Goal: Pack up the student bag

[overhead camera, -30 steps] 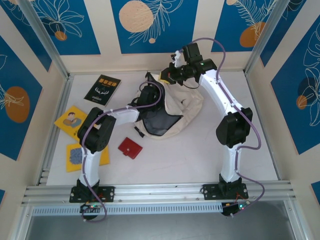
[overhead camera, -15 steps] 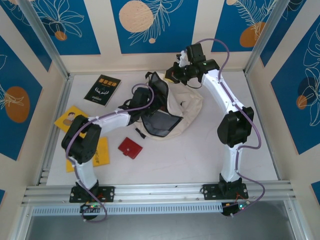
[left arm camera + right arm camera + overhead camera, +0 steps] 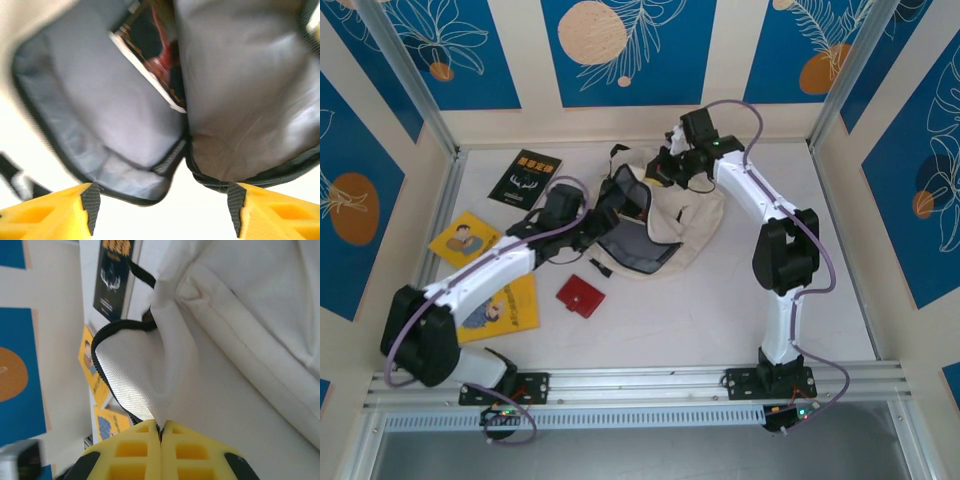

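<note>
Cloth at the rim of the student bag [image 3: 700,215] is pinched between the right jaws, which are squeezed together on it. The cream bag lies near the back middle of the desk [image 3: 720,310] with its mouth open. The left jaws stand apart with nothing in them, right at the bag's mouth, facing the grey lining, where a flat thing [image 3: 150,65] with red on it sits inside. A black book [image 3: 525,178], two yellow books [image 3: 465,238] and a red wallet [image 3: 580,295] lie on the desk left of the bag.
</note>
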You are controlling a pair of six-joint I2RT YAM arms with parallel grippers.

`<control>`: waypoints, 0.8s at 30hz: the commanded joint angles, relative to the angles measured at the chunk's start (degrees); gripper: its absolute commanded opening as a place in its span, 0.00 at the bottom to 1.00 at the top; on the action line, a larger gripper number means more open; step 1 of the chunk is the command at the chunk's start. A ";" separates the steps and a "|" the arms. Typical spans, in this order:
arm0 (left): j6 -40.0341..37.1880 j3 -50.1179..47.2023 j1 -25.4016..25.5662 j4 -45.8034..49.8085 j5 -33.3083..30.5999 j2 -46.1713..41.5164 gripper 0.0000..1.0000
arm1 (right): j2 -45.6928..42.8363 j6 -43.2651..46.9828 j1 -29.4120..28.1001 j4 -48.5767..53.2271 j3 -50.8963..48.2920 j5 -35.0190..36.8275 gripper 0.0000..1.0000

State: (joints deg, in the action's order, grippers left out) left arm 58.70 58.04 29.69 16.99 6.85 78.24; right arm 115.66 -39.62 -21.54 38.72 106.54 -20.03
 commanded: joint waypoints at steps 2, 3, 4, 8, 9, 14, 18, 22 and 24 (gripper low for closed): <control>-7.02 -1.70 -6.00 12.10 -3.82 -5.88 0.73 | 0.31 1.31 -3.97 -3.38 -5.18 -3.04 0.00; -8.02 -1.70 -7.77 13.27 -3.95 -6.37 0.75 | 0.64 1.53 -4.99 -3.85 -6.04 -3.30 0.00; -8.92 -1.70 -9.37 14.06 -4.04 -6.60 0.76 | 0.82 1.64 -5.66 -4.15 -6.58 -3.27 0.00; -13.28 -1.48 -16.35 15.45 -6.12 -4.80 0.85 | 2.41 0.73 -8.93 -6.22 -9.04 -3.93 0.00; -14.57 -1.41 -18.04 15.67 -7.31 -3.90 0.88 | 2.80 0.77 -9.61 -6.51 -9.60 -3.94 0.00; -15.23 -2.97 -23.06 17.33 -11.97 0.74 0.93 | 3.43 0.60 -10.83 -6.72 -11.73 -2.76 0.01; -12.88 -7.39 -23.58 17.02 -13.61 2.91 0.97 | 3.03 0.86 -10.85 -6.73 -13.15 -2.30 0.00; -11.54 -10.41 -23.54 15.27 -13.17 5.50 0.98 | 3.09 1.12 -10.56 -6.23 -13.61 -2.13 0.00; -11.04 -11.31 -23.54 13.86 -12.27 6.82 0.98 | 3.06 1.12 -10.34 -6.03 -13.88 -1.90 0.00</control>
State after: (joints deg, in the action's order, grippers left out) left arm 46.41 47.88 6.48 31.94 -4.82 83.72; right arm 118.74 -39.18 -32.23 31.68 93.67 -21.41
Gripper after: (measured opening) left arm 0.976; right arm 0.061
